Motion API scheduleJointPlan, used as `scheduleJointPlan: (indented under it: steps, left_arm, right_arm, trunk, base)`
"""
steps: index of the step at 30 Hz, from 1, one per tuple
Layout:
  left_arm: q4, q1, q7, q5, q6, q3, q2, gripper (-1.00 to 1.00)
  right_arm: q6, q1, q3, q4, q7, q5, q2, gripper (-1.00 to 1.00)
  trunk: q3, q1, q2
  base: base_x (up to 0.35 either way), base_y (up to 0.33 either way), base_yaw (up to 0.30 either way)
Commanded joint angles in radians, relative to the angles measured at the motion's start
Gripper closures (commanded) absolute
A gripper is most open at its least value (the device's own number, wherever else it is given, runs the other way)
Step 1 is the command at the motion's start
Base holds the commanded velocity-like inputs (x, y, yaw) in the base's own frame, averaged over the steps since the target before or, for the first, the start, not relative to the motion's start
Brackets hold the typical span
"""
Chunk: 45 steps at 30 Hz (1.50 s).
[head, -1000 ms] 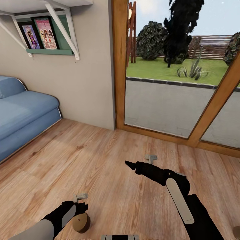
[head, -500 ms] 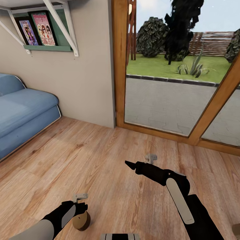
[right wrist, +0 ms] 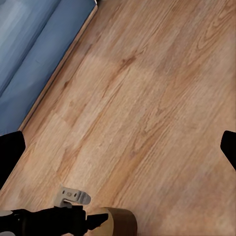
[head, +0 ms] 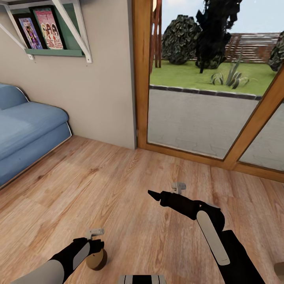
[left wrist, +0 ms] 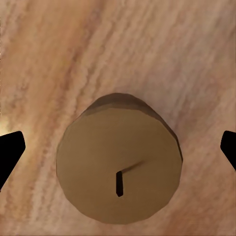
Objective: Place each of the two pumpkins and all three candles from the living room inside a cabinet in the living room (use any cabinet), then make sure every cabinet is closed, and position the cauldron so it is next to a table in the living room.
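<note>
1. Head view: the left end effector (head: pixel 96 246) hangs at the lower left of the frame, directly over a stubby tan cylindrical candle (head: pixel 97 260) that stands on the pale plank wooden floor (head: pixel 98 189). Whether its fingers touch the candle cannot be told here. The right end effector (head: pixel 154 194) points left of centre, its black fingers drawn to a narrow tip. A blue upholstered sofa (head: pixel 27 130) fills the left edge, a green wall shelf with picture books (head: pixel 47 35) sits at the upper left, and a wood-framed glass door (head: pixel 205 98) spans the right.

2. Left wrist view: the candle (left wrist: pixel 119 169) is centred, its dark wick visible on the flat top. Black fingertips (left wrist: pixel 10 152) stand spread wide at both side edges, clear of it.

3. Right wrist view: fingertips (right wrist: pixel 11 150) sit apart at both edges. The sofa (right wrist: pixel 34 54) occupies the upper left; the candle (right wrist: pixel 120 221) and left end effector (right wrist: pixel 93 220) show at the bottom.
</note>
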Motion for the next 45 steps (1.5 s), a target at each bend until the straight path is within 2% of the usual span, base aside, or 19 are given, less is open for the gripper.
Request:
scheduleJointPlan:
  steps: [1, 9, 13, 19, 28, 33, 37, 45]
  left_arm:
    - [-0.003, 0.000, 0.007, 0.010, -0.001, -0.009, 0.001, -1.00]
    - [-0.003, 0.001, 0.007, 0.010, -0.039, -0.034, 0.000, -1.00]
    - [-0.003, 0.001, 0.008, 0.010, -0.042, -0.037, 0.001, -1.00]
    - [-0.003, 0.001, 0.007, 0.011, -0.043, -0.038, 0.001, -1.00]
    - [-0.004, 0.001, 0.007, 0.011, -0.044, -0.039, 0.001, -1.00]
    - [-0.006, 0.002, 0.006, 0.011, -0.044, -0.058, 0.000, -1.00]
    - [-0.008, 0.004, 0.006, 0.011, -0.044, -0.071, 0.000, -1.00]
    - [-0.012, 0.004, 0.005, 0.011, -0.046, -0.073, -0.001, -1.00]
  right_arm:
    - [0.003, -0.001, 0.000, -0.001, 0.004, 0.004, 0.000, -1.00]
    - [0.003, -0.001, 0.000, -0.001, 0.004, 0.004, 0.000, -1.00]
    - [0.003, -0.001, 0.000, -0.001, 0.004, 0.004, 0.000, -1.00]
    - [0.003, -0.001, 0.000, -0.001, 0.004, 0.004, 0.000, -1.00]
    - [0.003, -0.001, -0.002, -0.001, 0.004, 0.002, 0.000, -1.00]
    - [0.003, -0.001, -0.003, -0.001, 0.004, 0.002, 0.000, -1.00]
    - [0.003, -0.001, -0.003, -0.001, 0.004, 0.002, 0.000, -1.00]
    - [0.003, -0.001, -0.003, -0.001, 0.004, 0.002, 0.000, -1.00]
  trunk:
    - [-0.001, 0.000, 0.000]
    - [-0.028, 0.003, -0.002]
    - [-0.028, 0.003, -0.002]
    - [-0.051, 0.006, -0.003]
    - [-0.051, 0.006, -0.003]
    - [-0.067, 0.007, -0.004]
    - [-0.067, 0.007, -0.004]
    - [-0.067, 0.007, -0.004]
  base:
    - [0.000, 0.000, 0.000]
    - [0.000, 0.000, 0.000]
    - [0.000, 0.000, 0.000]
    - [0.000, 0.000, 0.000]
    - [0.000, 0.000, 0.000]
    - [0.000, 0.000, 0.000]
    - [0.000, 0.000, 0.000]
    - [0.000, 0.000, 0.000]
